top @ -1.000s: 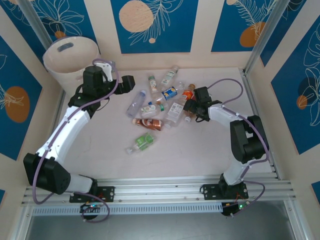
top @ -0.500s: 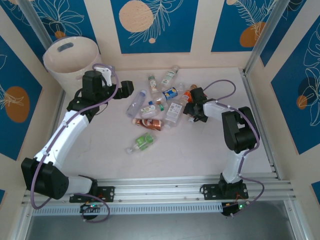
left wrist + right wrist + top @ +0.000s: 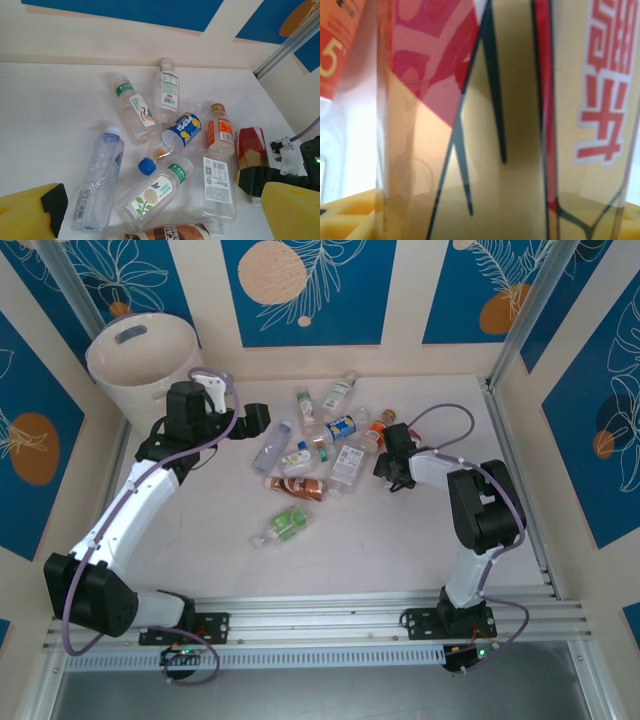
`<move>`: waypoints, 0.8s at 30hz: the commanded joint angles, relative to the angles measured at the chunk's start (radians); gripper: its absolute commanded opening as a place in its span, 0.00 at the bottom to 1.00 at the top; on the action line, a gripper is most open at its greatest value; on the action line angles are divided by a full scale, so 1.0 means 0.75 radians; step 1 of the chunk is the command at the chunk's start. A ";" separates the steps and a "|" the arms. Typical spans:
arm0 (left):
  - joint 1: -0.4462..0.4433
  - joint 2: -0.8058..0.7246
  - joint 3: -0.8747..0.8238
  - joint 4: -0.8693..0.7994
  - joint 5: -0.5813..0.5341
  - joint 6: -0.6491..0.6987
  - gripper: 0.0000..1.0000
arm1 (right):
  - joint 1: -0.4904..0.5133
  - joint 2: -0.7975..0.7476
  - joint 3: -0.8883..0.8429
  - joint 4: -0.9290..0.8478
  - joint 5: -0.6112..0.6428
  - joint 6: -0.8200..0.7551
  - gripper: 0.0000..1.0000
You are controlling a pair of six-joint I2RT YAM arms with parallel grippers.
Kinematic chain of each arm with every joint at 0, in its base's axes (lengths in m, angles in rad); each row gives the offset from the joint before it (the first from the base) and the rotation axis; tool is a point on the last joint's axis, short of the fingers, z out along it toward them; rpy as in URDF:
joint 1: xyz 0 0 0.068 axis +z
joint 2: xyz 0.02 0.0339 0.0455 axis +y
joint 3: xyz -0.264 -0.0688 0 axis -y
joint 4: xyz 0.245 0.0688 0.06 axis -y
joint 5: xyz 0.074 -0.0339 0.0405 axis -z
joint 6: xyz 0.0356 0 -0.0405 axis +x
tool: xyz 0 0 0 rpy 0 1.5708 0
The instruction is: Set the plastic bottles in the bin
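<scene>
Several plastic bottles [image 3: 320,445] lie in a loose pile mid-table: a blue Pepsi one [image 3: 180,131], a clear blue-capped one [image 3: 98,180], a green flower-label one [image 3: 155,192] and an orange one [image 3: 220,131]. A brown bottle [image 3: 300,486] and a green-label bottle [image 3: 282,525] lie nearer me. My right gripper [image 3: 390,452] is shut on a red-and-gold labelled bottle [image 3: 485,125] at the pile's right edge, pressed close to its camera. My left gripper [image 3: 255,420] hovers open left of the pile, yellow fingers [image 3: 30,210] wide apart. The bin [image 3: 140,360] stands at the far left corner.
Blue-and-cream walls enclose the table on the far side and both flanks. An aluminium post [image 3: 520,320] rises at the far right corner. Bare tabletop [image 3: 350,550] lies between the pile and the arm bases.
The right gripper has pushed in at the pile's right edge and narrowed its jaws around the red-and-gold bottle. The left gripper has shifted slightly and stayed open.
</scene>
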 commanded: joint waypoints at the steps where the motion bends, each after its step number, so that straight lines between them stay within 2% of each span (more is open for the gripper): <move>1: -0.008 0.022 -0.013 0.036 0.051 -0.015 1.00 | 0.008 -0.084 -0.066 0.077 0.020 -0.014 0.49; 13: -0.009 0.024 -0.077 0.111 0.149 -0.026 1.00 | 0.045 -0.353 -0.338 0.306 -0.037 -0.108 0.30; 15: -0.010 0.045 -0.093 0.152 0.240 -0.057 1.00 | 0.051 -0.437 -0.409 0.387 -0.112 -0.136 0.29; 20: -0.033 0.125 -0.162 0.357 0.480 -0.207 1.00 | 0.050 -0.628 -0.517 0.518 -0.431 -0.207 0.28; 24: -0.082 0.180 -0.198 0.509 0.554 -0.301 1.00 | 0.063 -0.706 -0.533 0.522 -0.571 -0.220 0.28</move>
